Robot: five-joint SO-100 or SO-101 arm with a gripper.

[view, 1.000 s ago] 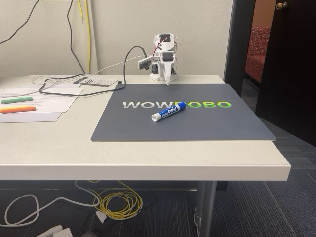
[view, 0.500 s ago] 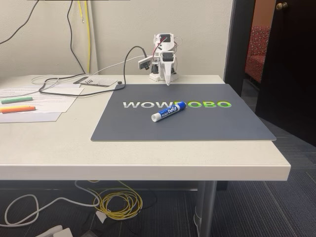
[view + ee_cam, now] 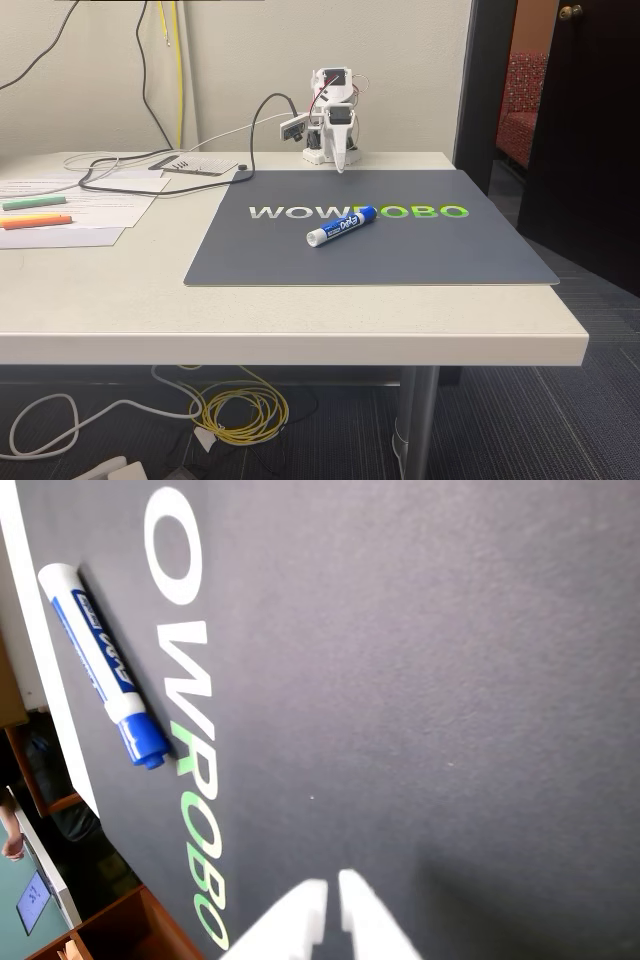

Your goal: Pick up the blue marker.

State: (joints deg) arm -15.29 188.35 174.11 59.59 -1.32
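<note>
This looks like an office. A pale desk stands on dark carpet tiles against a plain wall, with printed papers and highlighters at its left end. Cables lie tangled under the desk. Through a dark doorway at right, a red patterned chair shows.

Beige wall, dark carpet, white table.

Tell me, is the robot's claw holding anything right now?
Nothing. The white claw is shut and empty, above the dark grey mat. The white-barrelled, blue-capped marker lies untouched on the mat.
</note>
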